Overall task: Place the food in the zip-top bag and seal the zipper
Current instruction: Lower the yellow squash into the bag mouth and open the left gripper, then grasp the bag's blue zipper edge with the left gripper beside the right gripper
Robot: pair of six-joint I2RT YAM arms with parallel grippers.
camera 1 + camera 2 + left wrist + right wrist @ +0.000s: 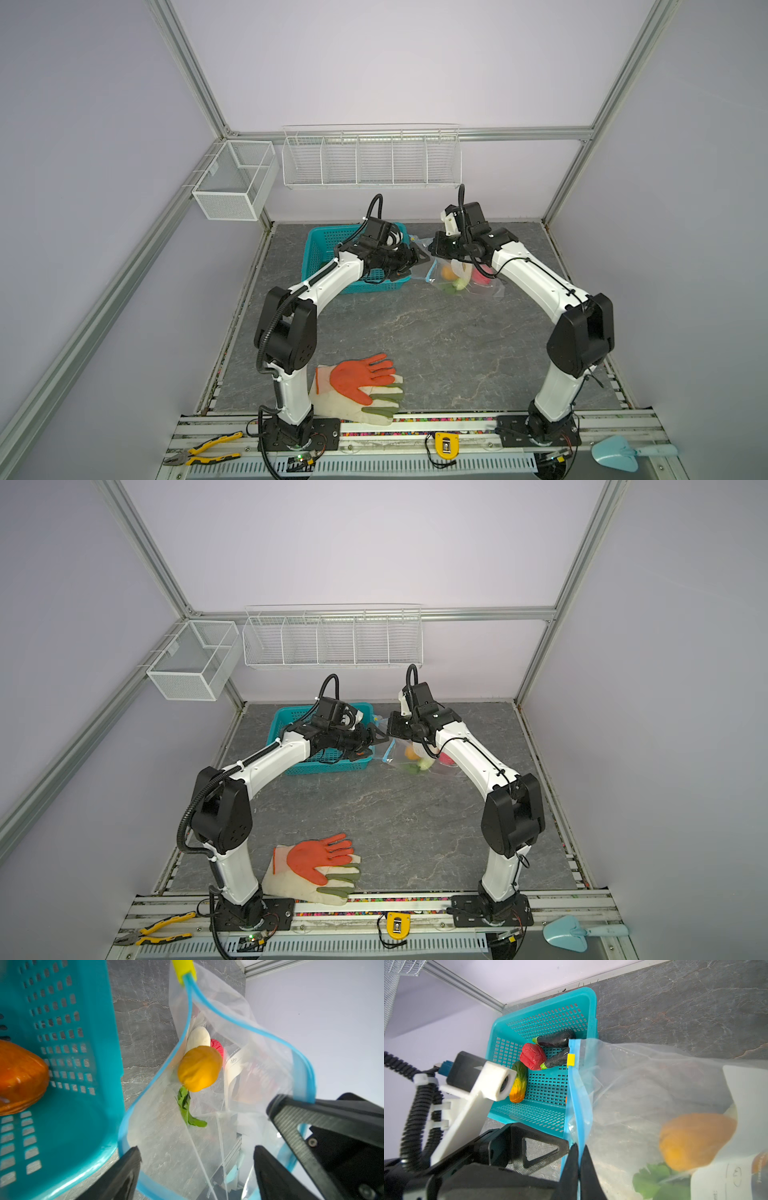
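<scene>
The clear zip-top bag hangs with its mouth spread wide beside the teal basket. My right gripper is shut on the light blue zipper, with the yellow slider at the strip's far end. My left gripper stands open at the bag's mouth, holding nothing. Inside the bag lie an orange fruit, a white piece, a red piece and a green leaf. More food sits in the basket: a red pepper, two dark eggplants and a green-orange piece.
In both top views the basket stands at the back of the table, left of the bag. Orange-and-white gloves lie at the front edge. Pliers, a yellow tape measure and a blue trowel lie on the front rail. White wire racks hang on the back wall.
</scene>
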